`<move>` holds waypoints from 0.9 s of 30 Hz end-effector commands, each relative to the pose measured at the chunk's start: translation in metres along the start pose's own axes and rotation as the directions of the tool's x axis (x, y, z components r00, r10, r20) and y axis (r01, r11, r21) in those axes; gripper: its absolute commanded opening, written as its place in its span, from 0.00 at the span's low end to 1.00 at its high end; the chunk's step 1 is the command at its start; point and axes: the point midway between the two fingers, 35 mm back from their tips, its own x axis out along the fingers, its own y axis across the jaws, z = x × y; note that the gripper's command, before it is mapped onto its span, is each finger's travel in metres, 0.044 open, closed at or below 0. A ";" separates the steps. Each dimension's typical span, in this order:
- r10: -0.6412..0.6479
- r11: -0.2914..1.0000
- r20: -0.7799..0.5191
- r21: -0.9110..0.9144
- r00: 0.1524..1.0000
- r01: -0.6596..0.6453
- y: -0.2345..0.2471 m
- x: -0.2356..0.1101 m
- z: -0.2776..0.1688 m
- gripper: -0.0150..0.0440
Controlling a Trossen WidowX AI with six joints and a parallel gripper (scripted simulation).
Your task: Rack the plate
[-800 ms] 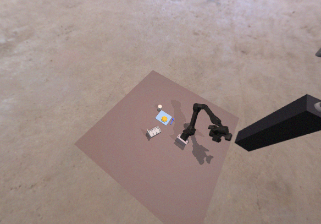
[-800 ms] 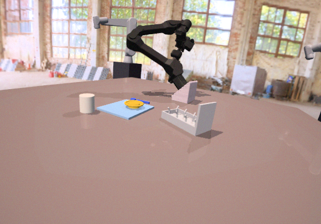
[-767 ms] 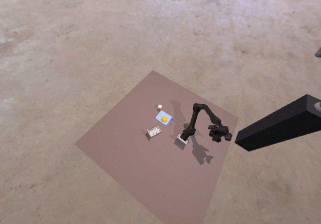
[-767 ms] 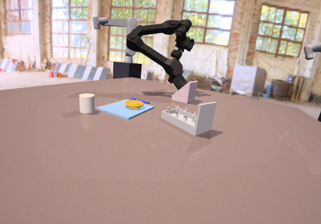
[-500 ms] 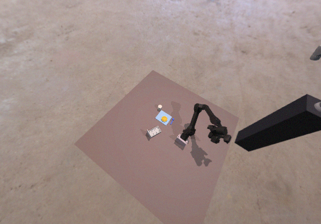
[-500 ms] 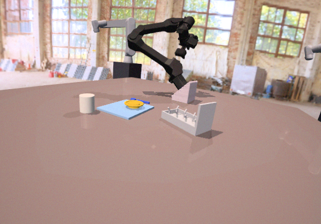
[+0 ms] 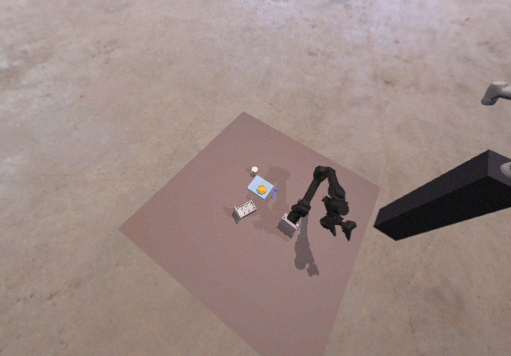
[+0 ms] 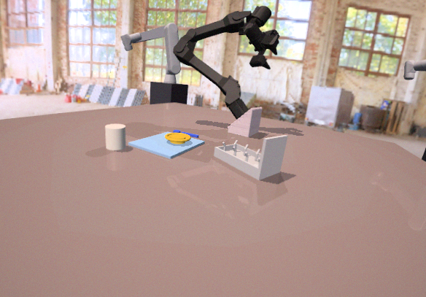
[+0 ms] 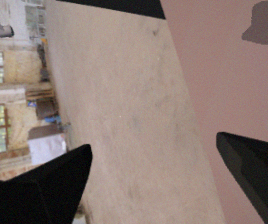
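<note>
You had the gripper point(image 8: 263, 60) raised high above the table point(image 8: 219, 240), well apart from every object on it, with its fingers spread wide and nothing between them. In the wrist view the two dark fingertips stood at the lower corners of the frame, and only the table edge and the concrete floor point(image 9: 120, 100) lay between them.

The plate point(image 8: 177, 137), yellow-orange, lay flat on a light blue mat point(image 8: 157, 146) near the middle of the table. It was not in the rack. A blue utensil point(image 8: 187, 133) lay just behind the plate, at the far edge of the mat; whether it touched the plate could not be told.

The dish rack point(image 8: 271, 154), pale grey with a tall end wall on its right side, stood to the right of the mat and apart from it. Several short pegs point(image 8: 246, 149) rose from its base, and its slots held nothing.

A cream cylinder point(image 8: 115, 136) stood upright to the left of the mat, just beside it and not touching.

The arm point(image 8: 204, 65) rose from a pale pink wedge-shaped base point(image 8: 252, 121) at the far side of the table, behind the rack. In the top view the gripper point(image 7: 340, 227) hung to the right of that base, on the side away from the plate point(image 7: 262, 188) and the dish rack point(image 7: 244, 210).
</note>
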 end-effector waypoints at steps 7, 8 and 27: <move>-0.040 0.993 0.333 0.115 0.942 0.001 -0.016 -0.048 0.100 0.93; -0.051 0.992 0.361 0.129 0.931 0.004 -0.020 -0.054 0.109 0.93; -0.383 0.878 0.628 0.475 0.678 0.056 -0.146 -0.181 0.220 0.93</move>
